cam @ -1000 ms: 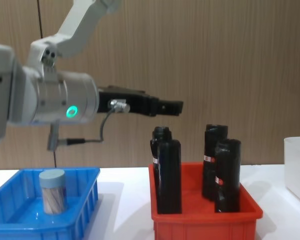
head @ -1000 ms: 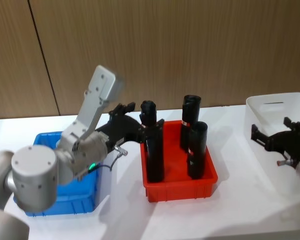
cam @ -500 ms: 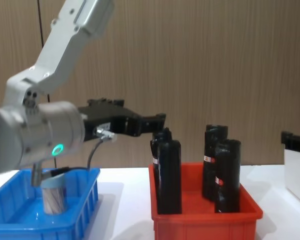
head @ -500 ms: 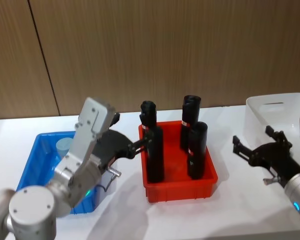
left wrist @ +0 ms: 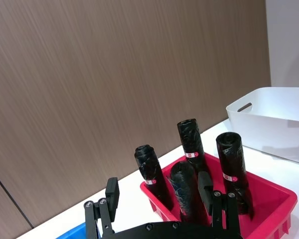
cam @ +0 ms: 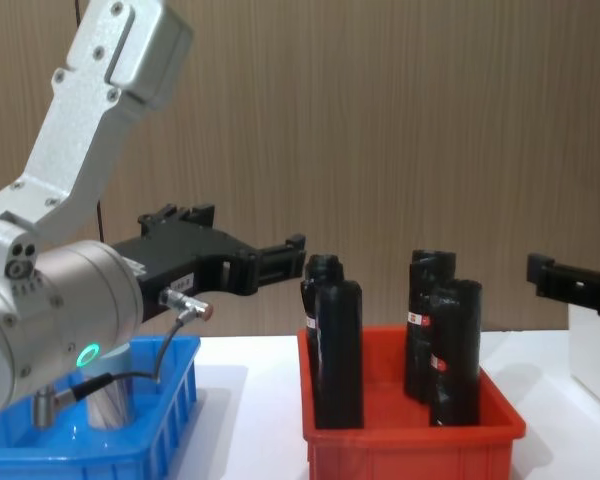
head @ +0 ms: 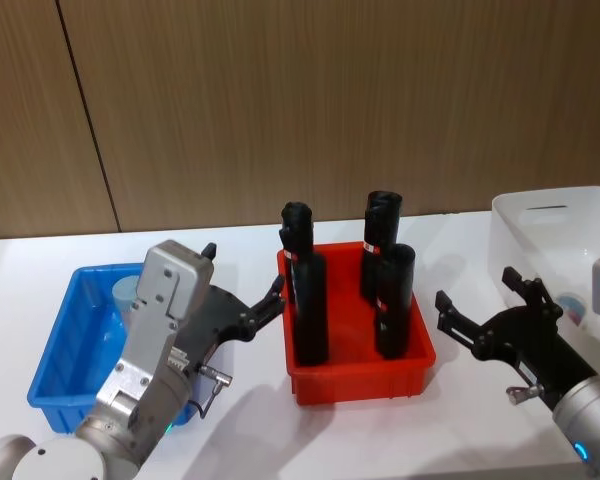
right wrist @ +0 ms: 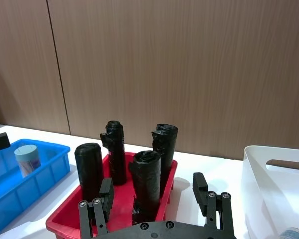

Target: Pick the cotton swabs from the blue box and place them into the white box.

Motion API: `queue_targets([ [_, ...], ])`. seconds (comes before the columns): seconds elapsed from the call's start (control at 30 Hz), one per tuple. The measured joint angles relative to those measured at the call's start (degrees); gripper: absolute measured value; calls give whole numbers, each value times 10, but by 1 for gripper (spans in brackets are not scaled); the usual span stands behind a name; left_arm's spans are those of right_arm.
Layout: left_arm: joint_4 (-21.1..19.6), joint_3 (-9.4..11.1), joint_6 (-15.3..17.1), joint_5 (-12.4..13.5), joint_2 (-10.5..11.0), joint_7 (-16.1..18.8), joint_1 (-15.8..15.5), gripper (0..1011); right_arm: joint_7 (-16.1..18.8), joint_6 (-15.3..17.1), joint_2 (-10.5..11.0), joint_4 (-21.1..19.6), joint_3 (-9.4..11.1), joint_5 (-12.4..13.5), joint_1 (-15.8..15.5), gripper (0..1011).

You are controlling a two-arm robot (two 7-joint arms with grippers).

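Head view: left gripper (head: 244,270) is hanging over the blue box's (head: 55,370) edge on the red bin (head: 360,378) side, fingers spread wide with nothing in them. One cotton swab jar (head: 126,291) stands upright in the far part of the blue box. Right gripper (head: 477,288) is spread and empty too, sitting between the red bin and the white box (head: 540,215). There's a pale blue lid (head: 572,305) peeking out inside the white box, half hidden behind that arm.

Left wrist view: the splayed fingers frame the four black bottles (left wrist: 189,149) standing in the red bin, white box beyond them.

Right wrist view: same bottles, the jar in the blue box on the far side, and the white box right next to the gripper.

Chest view: left gripper floats at about bottle-top height. The jar is partly hidden behind the arm.
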Motion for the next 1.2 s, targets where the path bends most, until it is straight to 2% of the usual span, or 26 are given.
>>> queue_targets([
  [0.73, -1, 0, -4, 0, 1, 5, 3, 1000, 4, -1, -1, 2, 1, 1, 1, 1001],
  [0.97, -1, 0, -4, 0, 1, 5, 3, 1000, 20, -2, -6, 28, 5, 6, 20, 1001],
  [1.2, -1, 0, -4, 0, 1, 4, 3, 1000, 45, -4, -15, 75, 8, 8, 54, 1002],
])
